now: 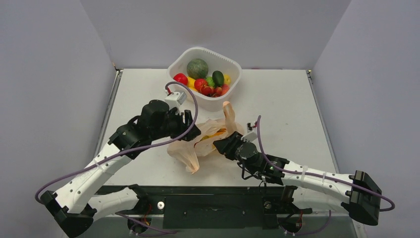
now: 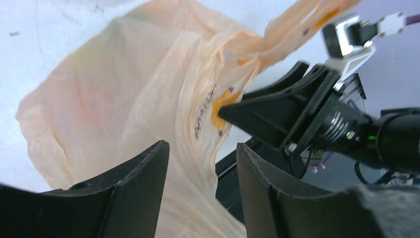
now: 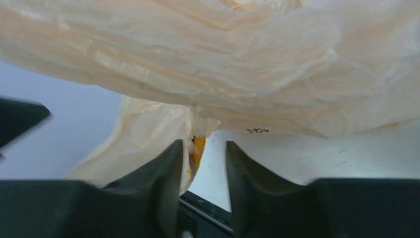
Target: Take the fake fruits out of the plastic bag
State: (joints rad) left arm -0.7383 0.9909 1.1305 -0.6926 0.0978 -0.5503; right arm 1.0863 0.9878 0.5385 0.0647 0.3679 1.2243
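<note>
Left hand [image 2: 202, 146]: released, fingers [image 2: 133, 188] astride film. Right hand [image 3: 204, 145]: likewise parted around 1 fold. Plastic bag [image 1: 185, 151]: slumped on surface [image 1: 297, 109] between both; thin, limp, slippery, judged best pinched at bunched handle [image 1: 229, 111]. Contents partly seen.

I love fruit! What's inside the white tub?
Inside the white tub sit a big dark-green melon, several red fruits, a dark-green oval one and yellow pieces. Whatever lies under that pile is covered.

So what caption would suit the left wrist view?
Peach bag draped through the open left tool, right tool at its edge.
</note>
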